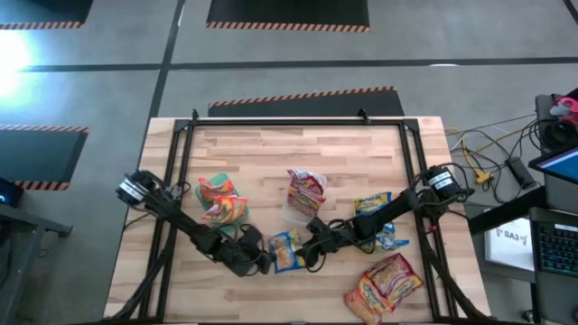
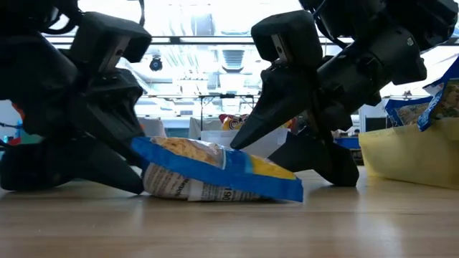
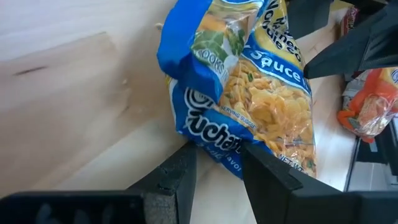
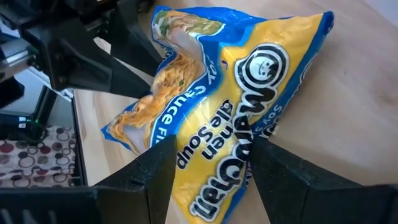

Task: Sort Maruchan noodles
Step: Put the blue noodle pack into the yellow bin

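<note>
Near the worktop's (image 1: 271,149) front edge, at mid-width, both tools are at the blue-yellow packet (image 1: 286,250), left tool (image 1: 265,262) and right tool (image 1: 312,255) part open at opposite ends; probably one must back off so the other carries it to its pile.

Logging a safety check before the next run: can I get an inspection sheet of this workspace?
Surface: pale wooden tabletop.
Job's things: crinkly plastic noodle packets in groups; blue-yellow plastic packet between both arms.
Clutter: yellow rectangular plastic bin.
Grippers: left claw part open at the blue-yellow plastic packet; right claw at the same packet.
Cables: yellow and black cables beside the table's right.
Surroundings: hazard-striped floor mats.
</note>
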You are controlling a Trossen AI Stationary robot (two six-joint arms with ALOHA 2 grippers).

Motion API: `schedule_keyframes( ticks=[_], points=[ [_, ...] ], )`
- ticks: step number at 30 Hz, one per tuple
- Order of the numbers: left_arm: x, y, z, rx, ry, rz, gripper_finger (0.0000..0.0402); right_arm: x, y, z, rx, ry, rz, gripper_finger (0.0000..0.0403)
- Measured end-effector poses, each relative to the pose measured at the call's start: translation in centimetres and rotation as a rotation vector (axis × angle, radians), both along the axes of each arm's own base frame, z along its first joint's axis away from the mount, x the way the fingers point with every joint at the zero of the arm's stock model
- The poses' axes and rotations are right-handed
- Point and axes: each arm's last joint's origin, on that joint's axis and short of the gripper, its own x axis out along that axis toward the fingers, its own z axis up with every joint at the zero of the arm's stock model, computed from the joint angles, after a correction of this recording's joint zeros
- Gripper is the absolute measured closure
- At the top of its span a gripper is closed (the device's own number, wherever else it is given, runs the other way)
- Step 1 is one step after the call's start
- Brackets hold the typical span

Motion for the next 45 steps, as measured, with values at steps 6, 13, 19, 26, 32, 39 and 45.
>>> schedule_keyframes(
  ticks=[6, 13, 19, 26, 32, 39, 45],
  points=[
    [0.6, 0.0, -0.6, 0.017, 0.015, -0.006, 0.0295, 0.0, 0.0, -0.1, 0.000, 0.007, 0.008, 0.0216],
    [1.1, -0.2, -0.2, 0.046, 0.004, -0.041, 0.0295, 0.0, 0.1, -0.1, -0.017, 0.007, 0.026, 0.0233],
    [1.4, 0.0, -0.1, 0.063, 0.004, -0.063, 0.0295, 0.3, 0.3, 0.2, -0.047, -0.001, 0.080, 0.0289],
    [1.4, 0.0, -0.1, 0.082, 0.007, -0.079, 0.0295, 0.4, 0.4, 0.3, -0.058, -0.008, 0.108, 0.0340],
    [1.4, 0.0, 0.0, 0.139, 0.009, -0.154, 0.0295, 0.5, 0.3, 0.3, -0.062, -0.008, 0.155, 0.0366],
    [1.3, -0.1, 1.0, 0.160, -0.004, -0.241, 0.0295, 0.5, 0.0, 0.4, -0.076, 0.002, 0.225, 0.0388],
    [1.1, -0.3, 2.1, 0.157, -0.024, -0.334, 0.0295, 0.2, -0.7, 1.0, -0.125, 0.042, 0.239, 0.0392]
  ],
)
